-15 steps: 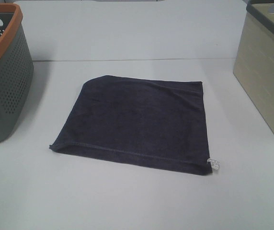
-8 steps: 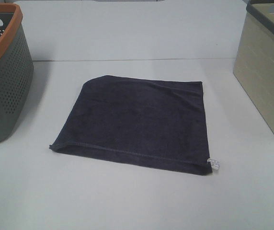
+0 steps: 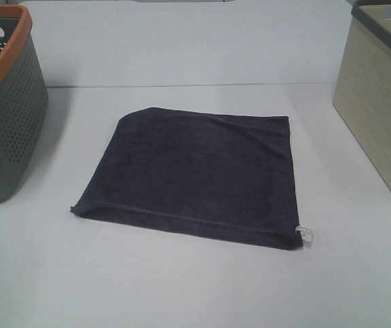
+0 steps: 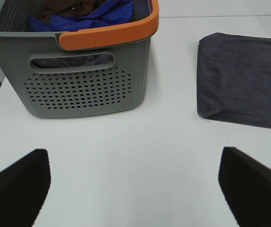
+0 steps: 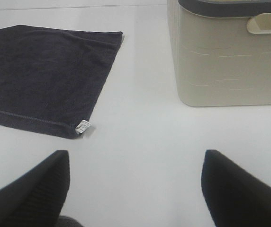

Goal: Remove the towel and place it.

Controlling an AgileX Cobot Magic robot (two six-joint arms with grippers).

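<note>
The dark navy-grey towel (image 3: 199, 174) lies flat on the white table, hem toward the front, with a small white tag (image 3: 306, 235) at its front right corner. It also shows in the left wrist view (image 4: 244, 78) and the right wrist view (image 5: 45, 78). My left gripper (image 4: 133, 189) is open and empty, over bare table between the grey basket and the towel. My right gripper (image 5: 135, 189) is open and empty, over bare table in front of the beige bin, to the right of the towel's tag corner (image 5: 82, 126). Neither gripper shows in the exterior high view.
A grey perforated basket with an orange rim (image 3: 4, 102) stands at the left and holds blue and brown cloth (image 4: 90, 12). A beige bin with a dark rim (image 3: 380, 96) stands at the right; it also shows in the right wrist view (image 5: 230, 56).
</note>
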